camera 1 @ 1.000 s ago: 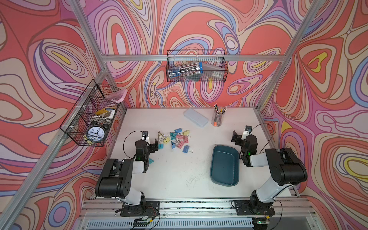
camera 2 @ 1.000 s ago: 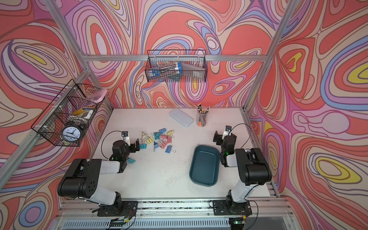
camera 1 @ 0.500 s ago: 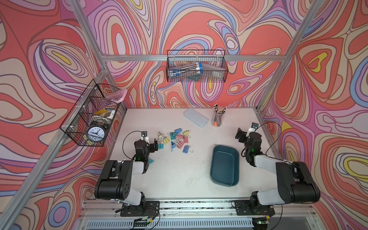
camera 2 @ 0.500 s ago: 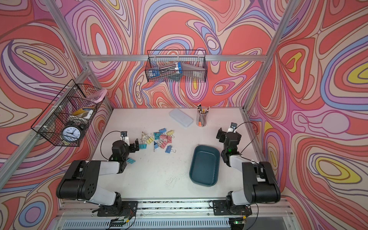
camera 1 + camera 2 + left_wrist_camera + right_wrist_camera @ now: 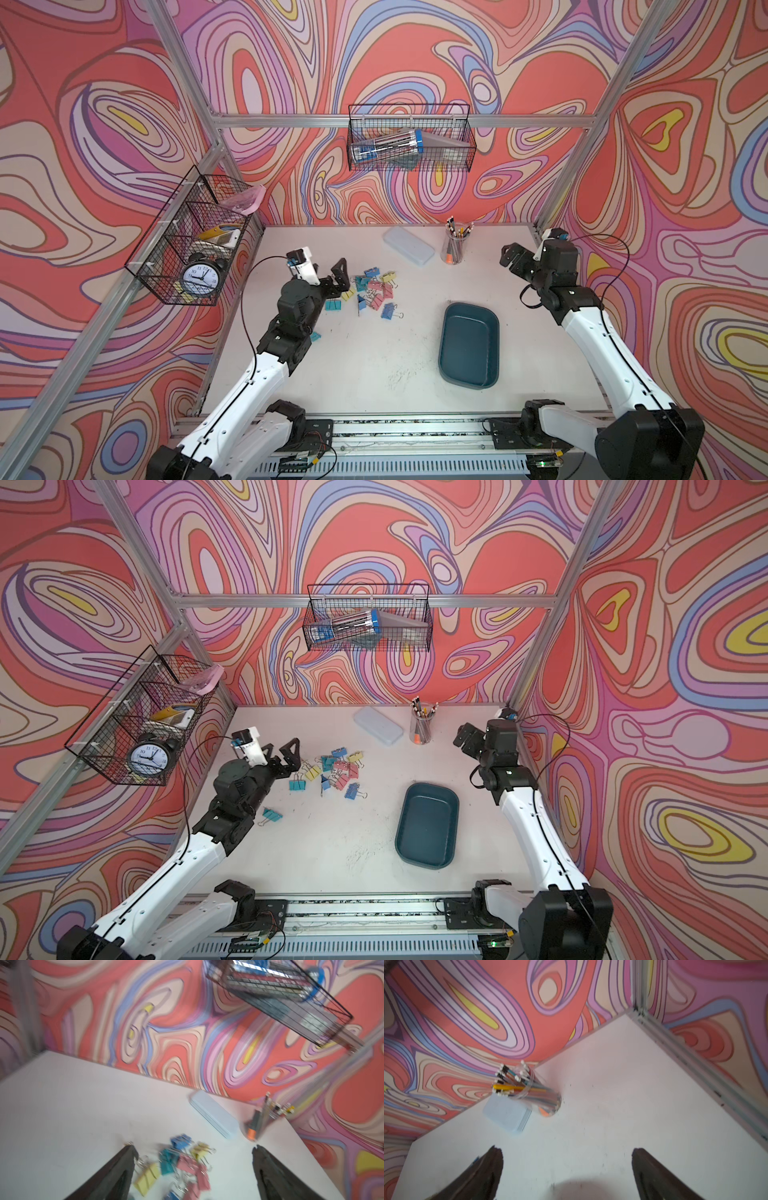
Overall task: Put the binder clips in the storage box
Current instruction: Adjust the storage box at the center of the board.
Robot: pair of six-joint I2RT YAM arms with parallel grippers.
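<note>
Finds the binder clips (image 5: 372, 289) heaped loosely on the worktop (image 5: 374, 374), left of centre and toward the rear edge, with one teal stray (image 5: 272, 814) lying apart nearer the front-left corner, beside the left forearm. Shows the storage box (image 5: 469, 349) empty, right of centre toward the front edge, long axis running front to rear, well apart from the heap. Places the left claw (image 5: 282, 752) at the heap's left fringe, spread wide, clamped on nothing, pointing across at the clips. From the left wrist view, frames a yellow clip (image 5: 147, 1176) and its pink and teal neighbours between the two fingers (image 5: 116, 1174). Puts the right claw (image 5: 513, 259) up by the right rear corner, likewise spread and empty, aimed toward the pencil cup (image 5: 455, 249) and pale case (image 5: 409, 245), far from the clips. Favours the left arm as much the nearer. Probably needs a long drop, the claw tipped downward, and a squeeze on one clip, then a carry rightward across the worktop to the box.
</note>
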